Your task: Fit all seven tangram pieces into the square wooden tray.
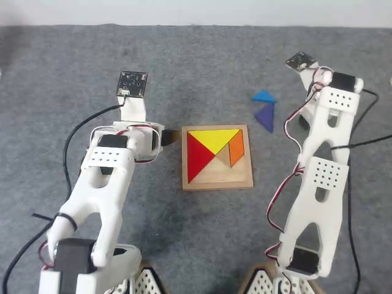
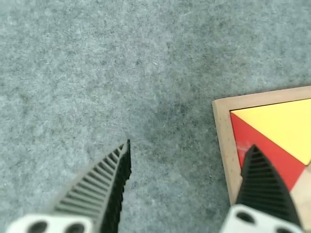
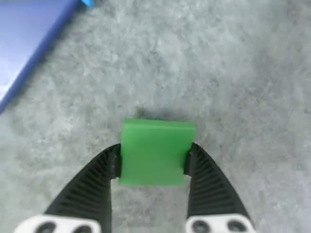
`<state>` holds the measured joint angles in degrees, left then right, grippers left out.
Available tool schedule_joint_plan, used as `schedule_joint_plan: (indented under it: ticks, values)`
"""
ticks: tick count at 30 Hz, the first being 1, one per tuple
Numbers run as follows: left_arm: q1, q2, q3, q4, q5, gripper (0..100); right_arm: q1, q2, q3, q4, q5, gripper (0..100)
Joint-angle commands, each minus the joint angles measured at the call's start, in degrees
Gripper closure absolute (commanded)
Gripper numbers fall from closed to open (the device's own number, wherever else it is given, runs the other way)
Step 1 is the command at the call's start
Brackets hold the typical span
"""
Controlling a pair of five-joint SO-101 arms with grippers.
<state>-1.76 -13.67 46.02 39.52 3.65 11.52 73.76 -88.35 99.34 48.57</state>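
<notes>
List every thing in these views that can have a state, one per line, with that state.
tray: partly filled, three pieces in
yellow triangle: seated in tray
red triangle: seated in tray
orange piece: seated in tray
blue triangle: loose, outside tray
purple piece: loose, outside tray
left gripper: open, empty, at tray's edge
right gripper: shut on green piece
green piece: gripped, outside tray
</notes>
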Motion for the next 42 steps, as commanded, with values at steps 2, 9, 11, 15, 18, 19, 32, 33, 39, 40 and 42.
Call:
schedule_joint_plan:
  ticks: [2, 9, 11, 15, 18, 19, 32, 33, 39, 40, 42]
  values:
    - [0.18, -0.26, -0.40, -1.23, 0.09, 65, -1.10, -3.38, -7.56, 3.38, -6.68, 97.6]
    - [0.18, -0.26, -0.22, -1.32, 0.09, 65, -8.13, -14.20, -6.68, 3.74, -12.13, 97.2]
    - [0.09, -0.26, -0.22, -1.32, 0.09, 65, -9.98, -17.71, -6.59, 4.09, -15.21, 97.3]
    - [-0.09, -0.26, -0.31, -1.76, 0.09, 65, -14.29, -27.91, 2.90, 4.09, -22.07, 97.6]
    - [-0.09, -0.26, -0.22, -2.11, 0.09, 65, -19.38, -40.04, 24.35, 4.00, -22.15, 97.6]
    - [-0.09, -0.26, -0.22, -2.11, 0.09, 65, -20.97, -44.70, 32.53, 3.91, -22.07, 97.6]
    - [-0.09, -0.26, -0.22, -1.93, 0.09, 65, -40.92, -77.32, 97.41, -17.63, -15.38, 98.1]
    - [-0.09, -0.26, -0.22, -1.93, 0.09, 65, -41.01, -77.14, 99.87, -18.86, -15.30, 98.7]
    - [-0.09, -0.26, -0.22, -1.93, 0.09, 65, -44.00, -76.53, 108.31, -27.12, -15.38, 99.0]
    - [-0.09, -0.26, -0.22, -1.93, 0.09, 65, -44.79, -76.26, 109.01, -28.00, -15.38, 99.0]
    - [-0.18, -0.26, -0.22, -1.93, 0.09, 65, -45.76, -74.86, 109.36, -29.41, -15.38, 99.0]
